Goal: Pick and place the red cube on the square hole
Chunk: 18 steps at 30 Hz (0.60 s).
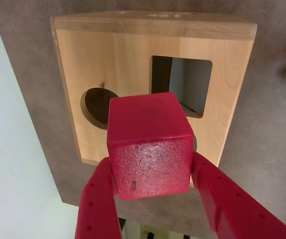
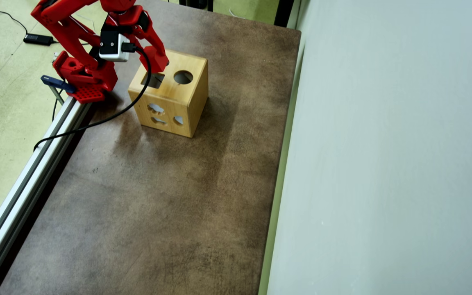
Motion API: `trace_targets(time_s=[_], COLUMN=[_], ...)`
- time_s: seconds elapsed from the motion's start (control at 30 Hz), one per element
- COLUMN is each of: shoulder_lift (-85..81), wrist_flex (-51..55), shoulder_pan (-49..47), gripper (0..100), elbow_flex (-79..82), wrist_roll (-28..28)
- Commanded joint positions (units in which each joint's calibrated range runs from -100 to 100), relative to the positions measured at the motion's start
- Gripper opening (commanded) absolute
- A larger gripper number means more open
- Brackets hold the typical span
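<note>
- Over the wooden box point(image 2: 169, 94), near the table's point(image 2: 158, 213) far-left corner in the overhead view: gripper point(image 1: 151, 164) is clamped on the red cube point(image 1: 150, 144), one finger point(image 1: 100, 199) on each side face, jaws about cube-width apart.
- Cube is airborne, above the box top, not yet in any hole.
- Key relation, wrist view: square hole point(image 1: 182, 84) sits up and right of the cube; round hole point(image 1: 95, 107) is to the cube's left, partly hidden behind it. Cube currently hangs between the two, low in frame, so my read is it needs to travel toward the square hole before descent.
- Cube has no long axis; what matters is yaw. Its edges look roughly parallel to the hole's edges in the wrist view, slightly skewed by perspective. Can't confirm true alignment.
- Overhead view: square hole point(image 2: 153, 80) is the one nearer the arm base, round hole point(image 2: 183, 76) further right. Cube itself is not separable from the red gripper point(image 2: 159, 61) there, so height above the box is a guess.
- Overhead-only: shaped cut-outs on the box's side face. Wrist-only: grasp detail, hole interior.
- Risk, judged: a corner catching on the hole rim if yaw is off.
</note>
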Motion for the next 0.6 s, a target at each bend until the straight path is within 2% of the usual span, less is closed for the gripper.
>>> trace_targets(time_s=[0.0, 0.57], shoulder_lift=[-0.9, -0.3], wrist_flex=[0.7, 0.5], shoulder_pan=[0.2, 0.4], gripper=[2, 2], elbow_flex=[-0.2, 2.4], wrist_roll=[0.0, 0.3])
